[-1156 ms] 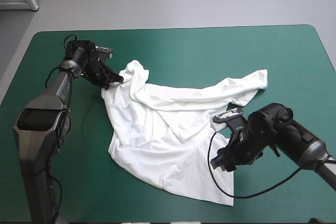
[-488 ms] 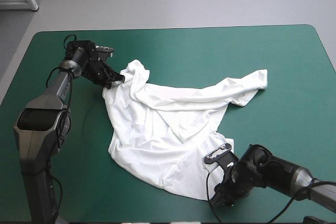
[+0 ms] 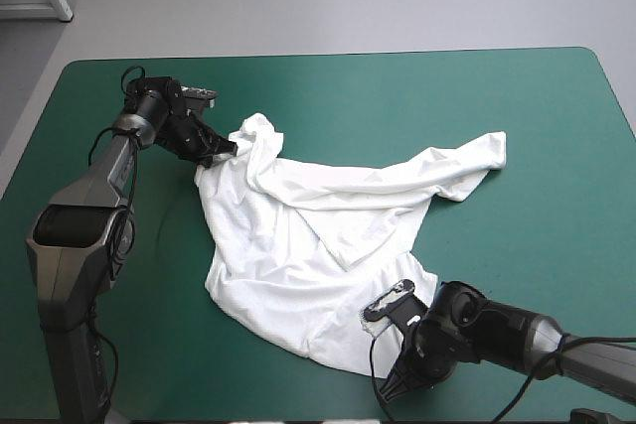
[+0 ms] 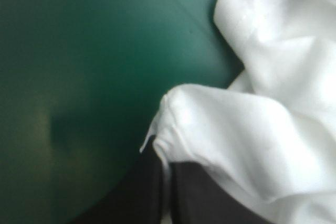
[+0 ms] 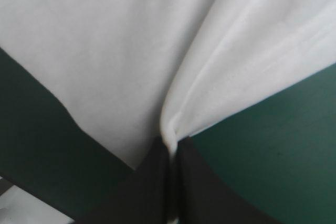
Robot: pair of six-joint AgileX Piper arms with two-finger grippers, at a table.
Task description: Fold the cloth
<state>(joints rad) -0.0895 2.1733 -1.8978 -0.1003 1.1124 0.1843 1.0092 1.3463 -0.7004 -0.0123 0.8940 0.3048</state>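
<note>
High view: the T-shirt (image 3: 318, 245) lies rumpled mid-table on the teal-green cover (image 3: 517, 106); left gripper (image 3: 224, 151) pinches its far-left corner; right gripper (image 3: 390, 386) pinches its near hem; only wrist views show cloth squeezed between black fingers (image 5: 147, 187).

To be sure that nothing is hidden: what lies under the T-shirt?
The T-shirt lies on the teal-green cover, which shows all around it. Whether anything else is beneath cannot be seen, because the shirt itself hides that part of the cover.
</note>
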